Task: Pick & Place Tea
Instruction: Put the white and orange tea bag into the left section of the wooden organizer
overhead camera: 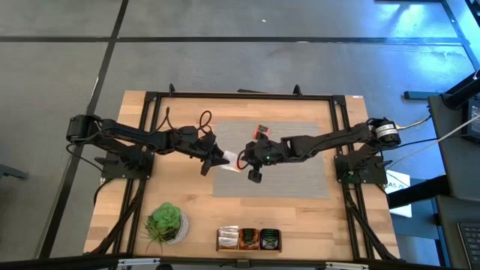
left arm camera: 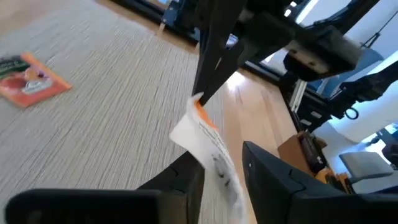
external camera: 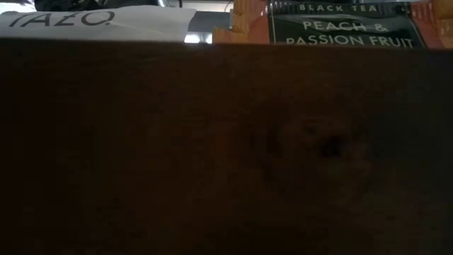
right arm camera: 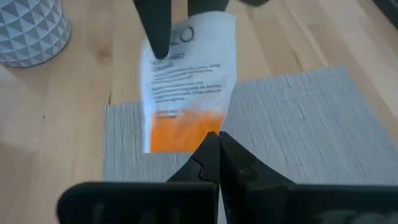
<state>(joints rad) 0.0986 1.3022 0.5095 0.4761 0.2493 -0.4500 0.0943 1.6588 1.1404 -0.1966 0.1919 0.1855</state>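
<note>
The right gripper (right arm camera: 214, 146) is shut and pinches the orange end of a white-and-orange sachet (right arm camera: 186, 81), held in the air above the grey mat (right arm camera: 298, 118). The left gripper (left arm camera: 221, 165) meets it from the other side: its two fingers (left arm camera: 273, 174) stand on each side of the white end of the same sachet, with the paper between them, but I cannot tell if they already press on it. In the high view both grippers come together over the left part of the mat, near the middle of the table (overhead camera: 135, 225), and the sachet (overhead camera: 229, 158) hangs between them.

A second sachet (left arm camera: 28, 81), orange, lies flat on the mat, just behind the right gripper in the high view. Near the front edge of the table stands a row of sachets (overhead camera: 248, 238), some orange and some black. Beside it on the left is a green plant (overhead camera: 165, 222) in a patterned white pot (right arm camera: 31, 28).
</note>
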